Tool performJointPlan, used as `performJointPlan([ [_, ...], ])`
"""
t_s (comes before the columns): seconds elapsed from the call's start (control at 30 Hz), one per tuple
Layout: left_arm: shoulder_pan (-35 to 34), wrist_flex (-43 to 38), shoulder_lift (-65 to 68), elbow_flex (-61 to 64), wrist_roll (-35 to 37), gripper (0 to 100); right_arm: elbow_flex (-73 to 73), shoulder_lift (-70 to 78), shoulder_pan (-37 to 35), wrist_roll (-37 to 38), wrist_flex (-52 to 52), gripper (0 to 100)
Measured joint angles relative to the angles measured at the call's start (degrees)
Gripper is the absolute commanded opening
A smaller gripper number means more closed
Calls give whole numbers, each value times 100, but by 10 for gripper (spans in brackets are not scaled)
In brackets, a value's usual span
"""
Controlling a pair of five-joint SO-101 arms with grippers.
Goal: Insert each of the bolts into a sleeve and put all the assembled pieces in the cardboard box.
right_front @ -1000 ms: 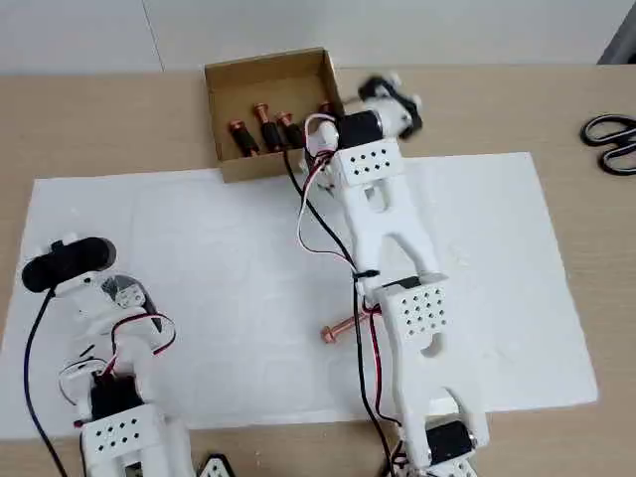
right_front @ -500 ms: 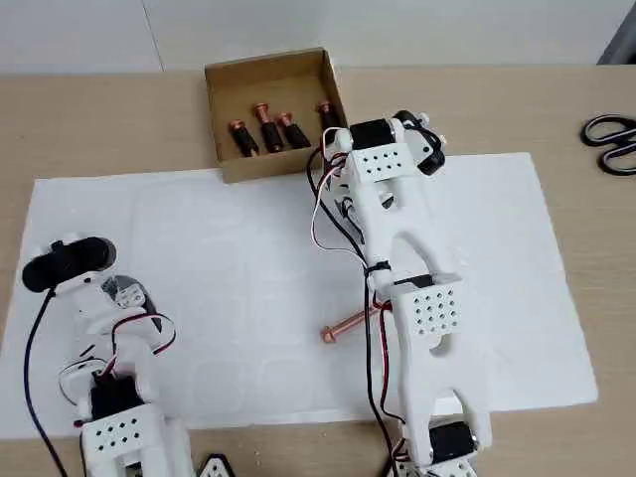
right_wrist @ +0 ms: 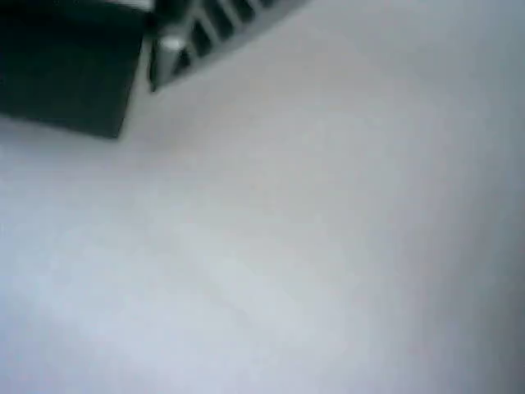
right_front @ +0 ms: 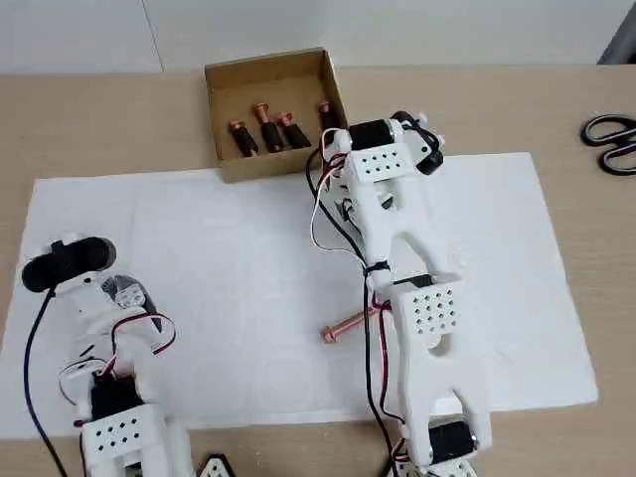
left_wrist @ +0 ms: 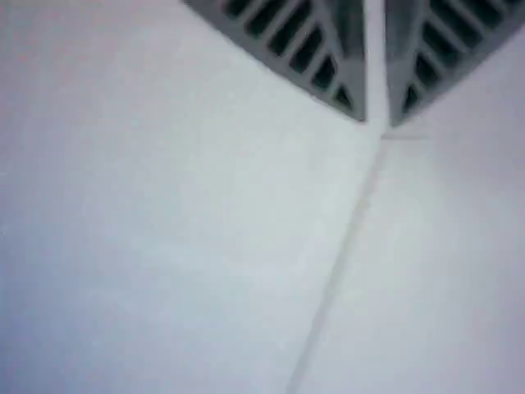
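Note:
The open cardboard box [right_front: 224, 78] stands at the far edge of the white sheet. Several assembled pieces [right_front: 266, 127], copper bolts in black sleeves, lie inside it. One bare copper bolt [right_front: 343, 328] lies on the sheet near the middle, its far end tucked under the right arm's cables. The right arm stretches from the near edge toward the box, and its gripper [right_front: 413, 145] sits just right of the box's near right corner, mostly hidden by the wrist. The left arm is folded at the near left, its gripper [right_front: 68, 263] low over the sheet, away from the bolt and the box.
A white paper sheet [right_front: 199, 248] covers most of the wooden table [right_front: 99, 119]. Black-handled scissors [right_front: 611, 139] lie at the far right edge. Red, black and white cables [right_front: 328, 214] hang along the right arm.
The right arm's wrist has pulled back from over the box's right wall to a spot beside its near right corner. The left arm and the bare bolt have not moved.

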Motion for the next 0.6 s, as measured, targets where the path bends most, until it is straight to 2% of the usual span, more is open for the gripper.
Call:
performJointPlan([
  [0.4,0,0,0,0,0,7,0,-1248,-273,79,-123,281],
  [0.5,0,0,0,0,0,7,0,-1389,-290,501,-88,281],
  [0.6,0,0,0,0,0,7,0,-1556,-281,1442,-44,281],
])
